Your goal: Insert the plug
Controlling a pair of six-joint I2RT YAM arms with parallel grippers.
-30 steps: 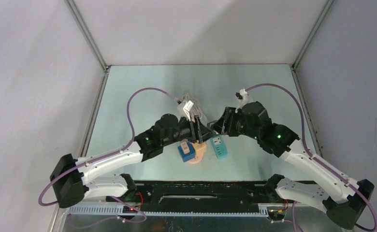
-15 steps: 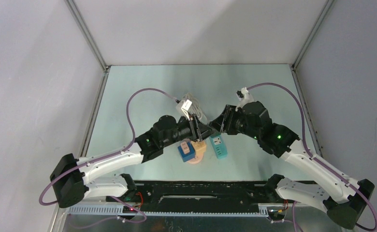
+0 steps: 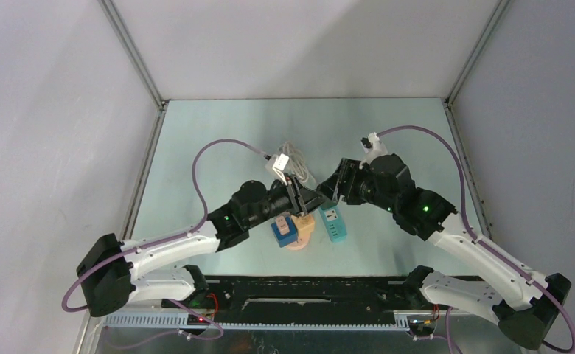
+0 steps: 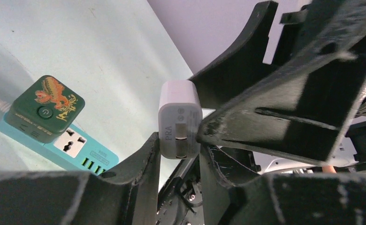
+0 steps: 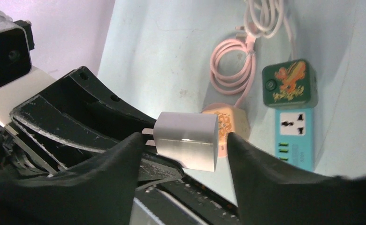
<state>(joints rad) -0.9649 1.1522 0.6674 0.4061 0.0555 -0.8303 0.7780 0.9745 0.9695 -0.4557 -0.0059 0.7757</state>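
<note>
The plug (image 4: pixel 179 119) is a small white charger block with two flat prongs, held in the air between the two arms. My left gripper (image 4: pixel 179 143) is shut on its lower end, a finger pressed against each side. In the right wrist view the plug (image 5: pixel 186 139) hangs between the fingers of my right gripper (image 5: pixel 185 139), which is open, with a clear gap on the plug's right side. Below lies a teal power strip (image 3: pixel 334 223) with a free socket (image 4: pixel 70 139) and a dark green cube adapter (image 4: pixel 45 110) plugged in at one end.
A pink cable coil (image 5: pixel 232 65) lies beyond the strip. A peach-coloured block (image 3: pixel 299 234) and a blue cube (image 3: pixel 284 230) sit just left of the strip, under my left arm. A black rail (image 3: pixel 307 284) runs along the near table edge.
My left gripper has shut on the plug while my right gripper's jaws have spread apart from it. Both arms stay almost in place.
</note>
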